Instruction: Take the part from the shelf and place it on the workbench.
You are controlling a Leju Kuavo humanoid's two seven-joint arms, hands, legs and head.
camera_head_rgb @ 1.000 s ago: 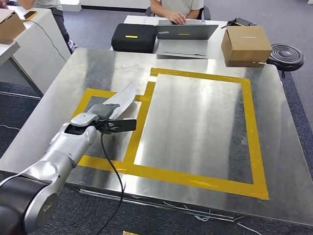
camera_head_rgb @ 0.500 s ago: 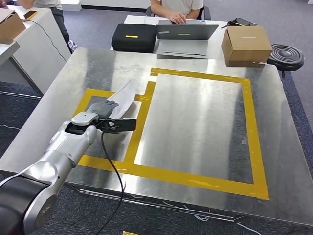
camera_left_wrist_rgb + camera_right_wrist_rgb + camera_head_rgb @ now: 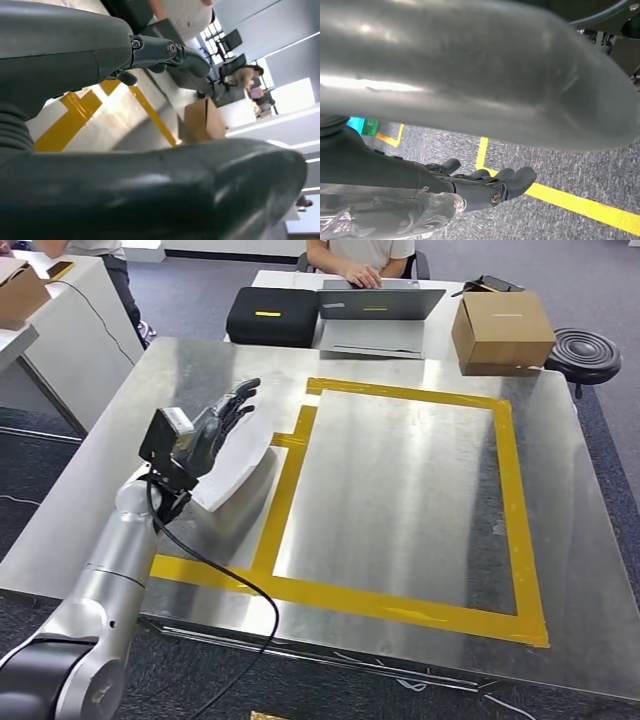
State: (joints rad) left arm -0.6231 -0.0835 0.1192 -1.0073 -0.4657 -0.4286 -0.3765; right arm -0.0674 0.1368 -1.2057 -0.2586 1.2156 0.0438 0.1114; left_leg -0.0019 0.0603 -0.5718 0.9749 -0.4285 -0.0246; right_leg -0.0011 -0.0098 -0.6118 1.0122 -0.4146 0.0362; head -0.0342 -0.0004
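Note:
The part (image 3: pixel 235 468), a pale curved sheet-like piece, lies on the steel workbench (image 3: pixel 400 490) inside the small yellow-taped square (image 3: pixel 281 490) at the left. My left hand (image 3: pixel 213 428) is raised just above the part's left side, fingers spread and pointing away, holding nothing. In the left wrist view its fingers (image 3: pixel 166 50) and thumb (image 3: pixel 158 195) stand wide apart with nothing held between them. My right hand (image 3: pixel 433 180) hangs over a grey carpet with yellow floor lines, fingers stretched out and nothing between them and the thumb.
A large yellow-taped rectangle (image 3: pixel 521 530) takes up the bench's middle and right. Beyond the far edge stand a black case (image 3: pixel 272 316), a laptop (image 3: pixel 380 302) with a seated person (image 3: pixel 362 255) behind it, a cardboard box (image 3: pixel 503 328) and a black stool (image 3: pixel 585 355).
My left hand has let go of the part, lifted and turned, its fingers now spread upward. The part has settled flat in the small taped square.

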